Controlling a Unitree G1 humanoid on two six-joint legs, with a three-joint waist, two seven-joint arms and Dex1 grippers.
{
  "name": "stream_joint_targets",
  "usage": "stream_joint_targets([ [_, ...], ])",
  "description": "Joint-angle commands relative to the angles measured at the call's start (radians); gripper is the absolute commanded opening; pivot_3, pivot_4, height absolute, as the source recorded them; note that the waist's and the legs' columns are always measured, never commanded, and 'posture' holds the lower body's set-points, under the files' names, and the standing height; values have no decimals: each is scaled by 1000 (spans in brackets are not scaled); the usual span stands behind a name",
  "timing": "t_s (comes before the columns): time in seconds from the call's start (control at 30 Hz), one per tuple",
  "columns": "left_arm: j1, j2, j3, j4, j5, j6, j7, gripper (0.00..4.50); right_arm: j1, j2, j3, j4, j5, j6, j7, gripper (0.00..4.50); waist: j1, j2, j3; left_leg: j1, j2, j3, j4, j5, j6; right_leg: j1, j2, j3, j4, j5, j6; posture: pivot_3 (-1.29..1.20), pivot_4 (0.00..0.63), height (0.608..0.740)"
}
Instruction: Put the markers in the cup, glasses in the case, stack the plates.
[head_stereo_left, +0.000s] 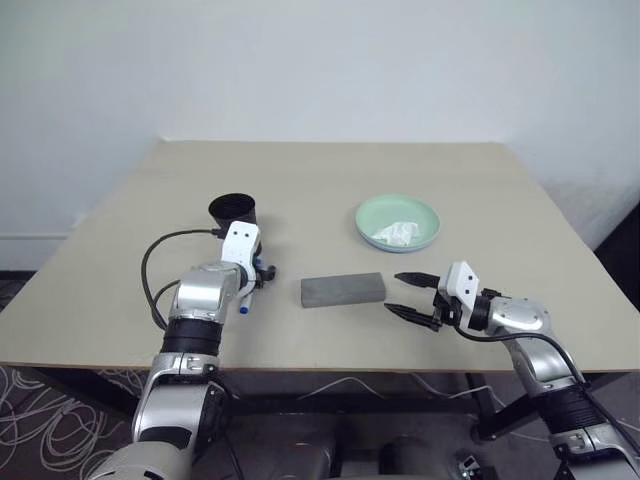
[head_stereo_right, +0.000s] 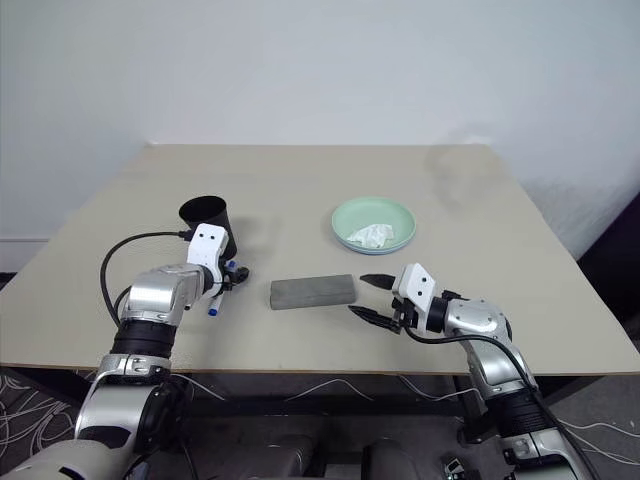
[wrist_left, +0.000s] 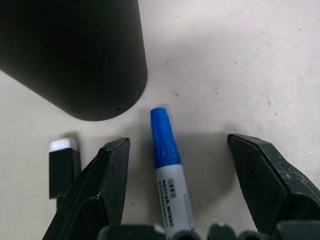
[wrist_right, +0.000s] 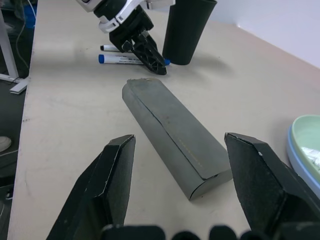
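My left end effector (wrist_left: 177, 150) is spread wide and low over the desk (head_stereo_left: 330, 180), its two black fingers (wrist_left: 102, 175) straddling the blue-capped marker (wrist_left: 165, 150) without closing on it; the marker lies flat between them, cap end toward the black cup (wrist_left: 75, 55), which stands upright just past the cap. Outside one finger I can see the black-capped marker (wrist_left: 64, 165) lying beside the blue one, near the foot of the cup. From the head camera the same arm sits at the near left of the desk, with the cup (head_stereo_left: 233, 211) right behind the wrist. My right end effector (head_stereo_left: 410, 297) hangs just above the desk at the near right, also wide apart and holding nothing, pointing toward the grey case (head_stereo_left: 343, 289). The case lies shut and flat in the middle of the near desk, between the two arms, close to the right fingertips but not touching them. Farther back and to the right rests the mint green plate (head_stereo_left: 398, 221) with a crumpled white tissue (head_stereo_left: 395, 234) in it; a thin light blue rim (wrist_right: 294, 150) under its edge suggests it is already sitting on the blue plate, though I can't be fully sure from here.
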Motion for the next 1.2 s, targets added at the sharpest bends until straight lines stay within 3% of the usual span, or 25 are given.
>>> stream_joint_targets([
  [0.03,-30,0,10,-7,-15,0,13,2734,1,-10,-26,-48,8,0,-14,3102,0,0,0,0,0,0,0,0,0,0,0,0,0,0,0,0,0,736],
  [0.3,-25,-3,10,-35,-40,3,17,111,-14,-10,-21,-43,3,4,-24,3102,0,0,0,0,0,0,0,0,0,0,0,0,0,0,0,0,0,736],
  [0.4,-13,2,-19,-66,-39,-20,-1,114,-20,-9,-20,-39,1,5,-25,3102,0,0,0,-1,0,0,0,0,0,0,0,0,0,0,0,0,0,736],
  [0.57,31,32,-140,-177,-9,-270,-108,114,-27,-7,-17,-32,-3,5,-25,3102,1,0,0,-3,0,0,0,0,0,-3,-1,0,-1,0,0,0,0,736],
  [0.77,1,15,-102,-153,-42,-629,-133,114,-31,-9,-19,-30,-5,4,-26,3102,1,0,0,-5,0,1,-1,0,0,-7,-1,1,0,0,0,0,0,736],
  [1.03,-236,30,38,230,-16,-1057,77,114,-43,-12,-22,-21,-5,4,-26,3102,2,0,0,-8,0,1,0,0,0,-9,0,-1,0,0,0,0,0,736],
  [1.2,-375,68,52,521,31,-1284,173,114,-49,-12,-21,-18,-7,3,-27,3102,3,-1,0,-8,-1,2,1,0,0,-9,-1,-1,0,1,1,0,0,736],
])
